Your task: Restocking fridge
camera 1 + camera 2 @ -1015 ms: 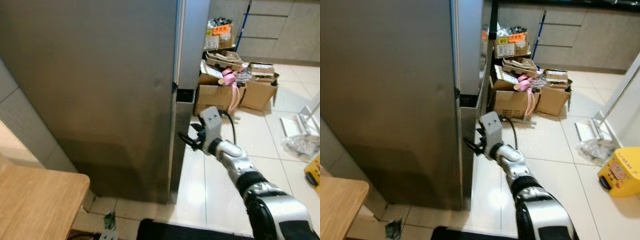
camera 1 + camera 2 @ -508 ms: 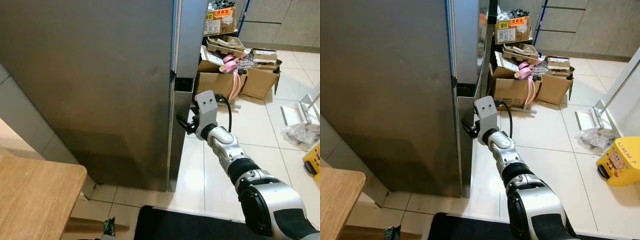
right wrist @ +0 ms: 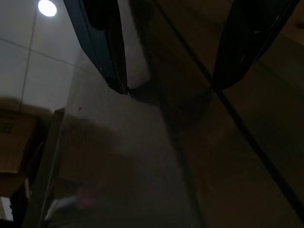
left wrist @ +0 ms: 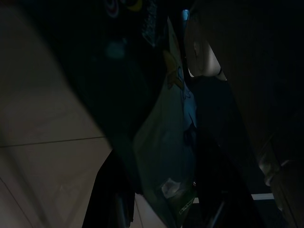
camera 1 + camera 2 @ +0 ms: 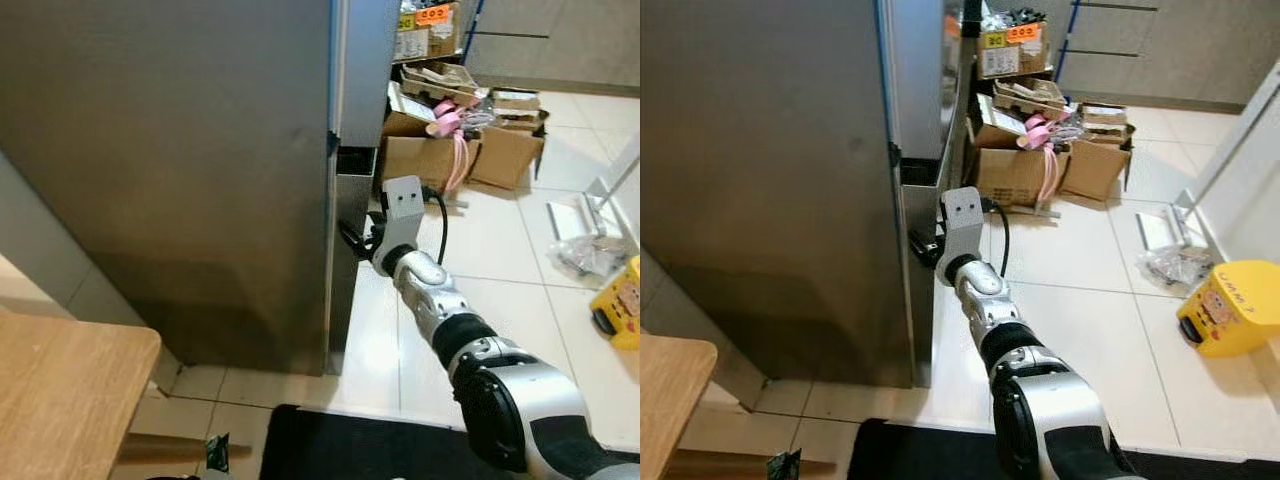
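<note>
Fridge (image 5: pixel 190 170): tall steel-fronted unit, doors closed, standing at the robot's left front on the tiled floor (image 5: pixel 500 270).
Right end effector (image 5: pixel 352 240): arm extended forward; fingers spread apart, tips at the fridge's right edge, near the seam between upper and lower doors.
Left end effector (image 4: pixel 166 216): in deep shade; finger state cannot be determined; a printed packet (image 4: pixel 171 156) lies along it.
Bench (image 5: pixel 60 400): wooden corner at lower left.
Cardboard boxes (image 5: pixel 460 150): piled on the floor beyond the fridge.

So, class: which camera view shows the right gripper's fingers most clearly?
The right wrist view: both black fingers stand apart against the fridge door. The eye views show the right gripper small at the door's edge.
</note>
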Controlling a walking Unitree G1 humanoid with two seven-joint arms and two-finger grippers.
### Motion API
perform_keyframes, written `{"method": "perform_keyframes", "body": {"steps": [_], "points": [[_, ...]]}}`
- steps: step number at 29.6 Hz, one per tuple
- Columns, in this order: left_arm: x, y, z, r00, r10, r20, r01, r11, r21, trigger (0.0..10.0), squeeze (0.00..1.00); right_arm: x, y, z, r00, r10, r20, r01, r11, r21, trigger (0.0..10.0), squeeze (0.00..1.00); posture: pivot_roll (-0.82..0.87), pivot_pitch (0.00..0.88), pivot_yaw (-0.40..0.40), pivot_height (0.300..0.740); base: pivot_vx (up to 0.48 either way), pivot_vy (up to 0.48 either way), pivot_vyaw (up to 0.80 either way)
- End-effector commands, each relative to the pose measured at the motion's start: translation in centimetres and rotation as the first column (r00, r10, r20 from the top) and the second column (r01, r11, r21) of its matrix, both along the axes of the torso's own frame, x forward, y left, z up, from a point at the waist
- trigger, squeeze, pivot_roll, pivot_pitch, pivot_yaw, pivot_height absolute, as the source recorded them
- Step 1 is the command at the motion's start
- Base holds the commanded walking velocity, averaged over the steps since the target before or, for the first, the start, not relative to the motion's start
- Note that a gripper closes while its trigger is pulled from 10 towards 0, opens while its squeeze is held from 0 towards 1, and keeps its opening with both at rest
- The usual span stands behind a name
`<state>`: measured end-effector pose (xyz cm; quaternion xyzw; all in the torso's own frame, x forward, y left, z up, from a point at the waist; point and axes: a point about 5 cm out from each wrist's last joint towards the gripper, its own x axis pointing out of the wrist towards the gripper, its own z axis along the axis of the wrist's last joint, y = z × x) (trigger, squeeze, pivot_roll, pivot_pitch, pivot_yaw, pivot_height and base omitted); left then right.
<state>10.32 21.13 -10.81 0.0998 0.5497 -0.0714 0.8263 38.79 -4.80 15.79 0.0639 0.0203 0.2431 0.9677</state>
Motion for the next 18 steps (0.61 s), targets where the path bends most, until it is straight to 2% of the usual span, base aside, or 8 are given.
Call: {"method": "perform_keyframes", "body": {"steps": [1,5,8,12,14,15,17,18], "points": [[-0.4,-1.3,-0.3,1.0,-0.005,-0.007,0.004,0.999,-0.039,10.0,0.0,-0.1,2.9,3.1,0.98,0.145,0.136,-0.141,0.989,-0.035,10.0,0.0,0.07,0.152,-0.076,0.74,0.0,0.0,0.0],[-0.4,-1.5,-0.3,1.0,-0.004,-0.01,0.003,0.999,-0.043,10.0,0.0,-0.2,2.9,3.3,0.967,0.185,0.178,-0.165,0.979,-0.119,10.0,0.0,0.07,0.149,-0.078,0.74,0.0,0.0,0.0],[-0.5,-1.5,-0.3,1.0,-0.004,-0.011,0.003,0.999,-0.044,10.0,0.0,-0.2,2.7,3.4,0.964,0.188,0.188,-0.164,0.977,-0.138,10.0,0.0,0.06,0.147,-0.079,0.74,0.0,0.0,0.0],[-0.3,-1.7,-0.3,1.0,-0.002,-0.01,0.001,0.999,-0.047,10.0,0.0,0.0,1.6,2.8,0.966,0.186,0.178,-0.153,0.971,-0.183,10.0,0.0,0.06,0.14,-0.081,0.74,0.0,0.0,0.0],[0.1,-1.7,-0.3,1.0,-0.001,-0.004,0.001,0.999,-0.048,10.0,0.0,0.0,-0.3,1.0,0.979,0.157,0.128,-0.124,0.964,-0.236,10.0,0.0,0.06,0.127,-0.083,0.74,0.0,0.0,0.0],[0.1,-1.7,-0.3,1.0,-0.001,-0.004,0.001,0.999,-0.048,10.0,0.0,0.0,-0.3,1.0,0.979,0.157,0.128,-0.124,0.964,-0.236,10.0,0.0,0.06,0.127,-0.083,0.74,0.0,0.0,0.0],[0.5,-1.8,-0.2,1.0,-0.002,0.005,0.002,0.999,-0.047,10.0,0.0,-0.4,-3.4,-1.8,0.996,0.078,0.039,-0.063,0.951,-0.301,10.0,0.0,0.05,0.115,-0.088,0.74,0.0,0.0,0.0],[0.5,-1.8,-0.2,1.0,-0.002,0.005,0.002,0.999,-0.047,10.0,0.0,-0.4,-3.4,-1.8,0.996,0.078,0.039,-0.063,0.951,-0.301,10.0,0.0,0.05,0.115,-0.088,0.74,0.0,0.0,0.0]]}}
